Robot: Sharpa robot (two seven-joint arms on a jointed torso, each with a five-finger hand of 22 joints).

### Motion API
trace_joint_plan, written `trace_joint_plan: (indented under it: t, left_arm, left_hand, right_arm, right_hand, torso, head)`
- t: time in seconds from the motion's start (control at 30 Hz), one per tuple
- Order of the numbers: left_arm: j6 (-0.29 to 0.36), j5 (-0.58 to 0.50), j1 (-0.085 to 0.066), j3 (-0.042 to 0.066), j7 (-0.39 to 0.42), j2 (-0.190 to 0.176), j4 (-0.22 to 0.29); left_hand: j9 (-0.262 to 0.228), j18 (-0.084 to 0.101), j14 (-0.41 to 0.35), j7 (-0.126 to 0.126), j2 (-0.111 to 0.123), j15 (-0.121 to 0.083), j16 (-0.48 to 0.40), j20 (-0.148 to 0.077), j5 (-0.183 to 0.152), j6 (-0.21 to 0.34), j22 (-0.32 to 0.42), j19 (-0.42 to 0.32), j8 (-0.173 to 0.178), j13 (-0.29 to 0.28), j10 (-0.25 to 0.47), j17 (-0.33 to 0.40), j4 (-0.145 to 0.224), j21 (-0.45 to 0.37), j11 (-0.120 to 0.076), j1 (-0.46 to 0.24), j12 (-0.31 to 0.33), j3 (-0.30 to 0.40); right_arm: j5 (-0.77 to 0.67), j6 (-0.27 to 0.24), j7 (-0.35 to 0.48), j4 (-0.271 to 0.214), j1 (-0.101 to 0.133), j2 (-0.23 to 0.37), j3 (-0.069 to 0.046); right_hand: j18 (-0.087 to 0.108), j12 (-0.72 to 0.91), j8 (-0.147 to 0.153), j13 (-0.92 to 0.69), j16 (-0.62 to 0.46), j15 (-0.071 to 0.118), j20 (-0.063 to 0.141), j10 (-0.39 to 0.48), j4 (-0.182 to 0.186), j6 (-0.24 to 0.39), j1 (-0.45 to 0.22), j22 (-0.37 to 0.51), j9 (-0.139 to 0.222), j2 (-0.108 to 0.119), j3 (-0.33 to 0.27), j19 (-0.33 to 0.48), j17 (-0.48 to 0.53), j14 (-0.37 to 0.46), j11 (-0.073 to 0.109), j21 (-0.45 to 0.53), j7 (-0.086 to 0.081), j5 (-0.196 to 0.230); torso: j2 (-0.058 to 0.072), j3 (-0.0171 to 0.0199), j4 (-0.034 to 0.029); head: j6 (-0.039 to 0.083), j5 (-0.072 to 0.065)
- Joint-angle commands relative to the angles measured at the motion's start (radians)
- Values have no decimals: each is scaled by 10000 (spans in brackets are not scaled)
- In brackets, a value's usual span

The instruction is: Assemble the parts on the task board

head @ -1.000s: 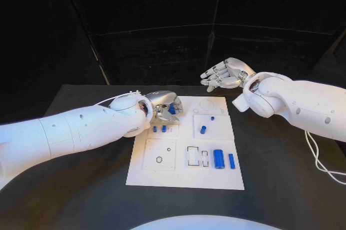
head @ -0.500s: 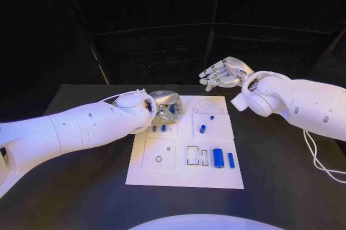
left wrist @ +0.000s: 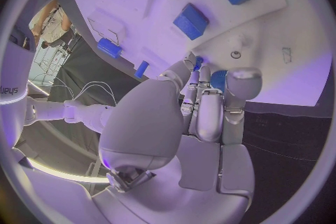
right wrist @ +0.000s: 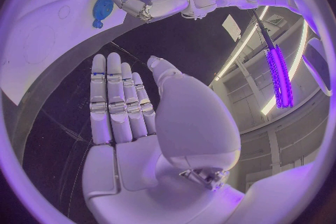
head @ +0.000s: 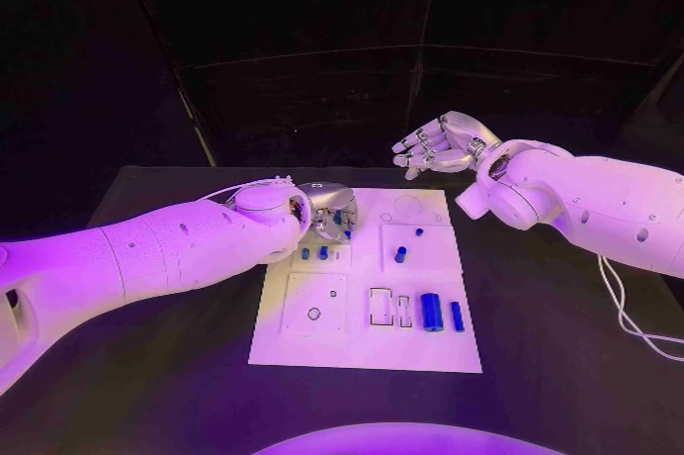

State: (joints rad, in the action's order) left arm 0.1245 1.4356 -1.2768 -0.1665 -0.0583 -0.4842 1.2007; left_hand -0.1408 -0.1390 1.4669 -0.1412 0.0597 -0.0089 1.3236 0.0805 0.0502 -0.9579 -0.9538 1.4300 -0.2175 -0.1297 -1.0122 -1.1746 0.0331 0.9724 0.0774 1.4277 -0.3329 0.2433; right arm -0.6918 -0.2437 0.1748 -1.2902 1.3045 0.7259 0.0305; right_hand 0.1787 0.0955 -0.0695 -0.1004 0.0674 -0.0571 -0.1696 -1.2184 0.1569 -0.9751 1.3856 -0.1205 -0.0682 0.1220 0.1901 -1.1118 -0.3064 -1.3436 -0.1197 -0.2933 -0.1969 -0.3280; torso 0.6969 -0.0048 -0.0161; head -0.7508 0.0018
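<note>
Left hand (head: 328,210) sits low over the far-left corner of the task board (head: 357,351), fingers curled in close together; in the left wrist view a small blue part (left wrist: 198,61) shows at the fingertips (left wrist: 190,70), with a rounder blue piece (left wrist: 219,77) just beside them. Whether the part is actually pinched or only touched, I cannot tell. Right hand (head: 439,146) is raised beyond the board's far edge, well apart from it, fingers extended side by side and nothing in them. The board lies flat in the middle of the black worktop (head: 570,346). Loose parts on it: two short blue pegs (head: 313,253) in the left panel, two blue pegs (head: 402,254) in the far-right panel, a thick blue cylinder (head: 431,312) and a thinner blue bar (head: 457,317) in the near-right panel, lying next to each other. Judgement on handling: the parts look like small rigid plastic, very light, some round and some flat-faced, the round ones likely to roll or squirt out of a pinch. Best taken across the middle of the body between opposing fingertips, ends left free for insertion. The board is thin and unclamped as far as visible; it may slide under side load.
</note>
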Motion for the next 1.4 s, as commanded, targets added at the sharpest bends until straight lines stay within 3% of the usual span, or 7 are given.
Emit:
trace_joint_plan:
  t: [0.03, 0.53, 1.13, 1.4]
  left_arm:
    - [-392, 114, -9, 4, -307, 17, -24]
    - [-625, 113, -10, 5, -290, 101, -98]
    - [-703, 111, -10, 5, -266, 155, -128]
    - [-671, 111, -10, 5, -295, 179, -161]
  left_hand:
    - [18, 97, 290, 14, -3, -42, -54, 16, -12, -58, 10, 58, 28, 24, -60, 18, 4, 7, 4, -140, 42, 59]
    - [150, 100, 296, 21, -61, -59, -25, 5, -12, -245, -16, 77, 148, 204, -334, 90, 56, 9, -22, -184, 151, 591]
    - [335, 106, 285, -25, 185, -49, -25, 2, -15, -56, -10, 90, 442, 359, -399, 198, 44, -22, 2, -449, 319, 835]
    - [321, 105, 289, 27, 48, -82, 1, -12, -13, -365, -42, 106, 351, 375, -647, 202, 62, -1, -56, -410, 281, 1063]
  right_arm:
    - [14, 35, 81, -13, 19, 9, -6]
    - [14, 29, 83, -18, 19, 6, -6]
    - [13, 21, 73, -28, 20, 3, -6]
    - [6, 19, 72, -30, 20, -3, -6]
  right_hand:
    - [53, -38, -9, 9, -17, -33, 6, 63, 6, 50, -7, 9, -2, -44, -34, -57, 14, 30, -27, 58, -8, -60]
    - [53, -37, -9, 12, -17, -33, 6, 66, 7, 51, -3, 16, -2, -60, -30, -65, 16, 30, -28, 68, -9, -70]
    - [52, -36, -10, 15, -18, -34, 7, 69, 12, 53, -3, 26, -2, -83, -25, -74, 21, 31, -29, 81, -11, -84]
    - [52, -36, -10, 15, -18, -34, 7, 69, 12, 53, -3, 26, -2, -83, -25, -74, 21, 31, -29, 81, -11, -84]
  torso:
    - [3, -2, -4]
    - [-1, 3, 1]
    - [-3, -1, -1]
    - [-1, -1, -2]
  head:
    - [-19, -19]
    - [-67, -24]
    - [-80, -9]
    - [-81, -5]
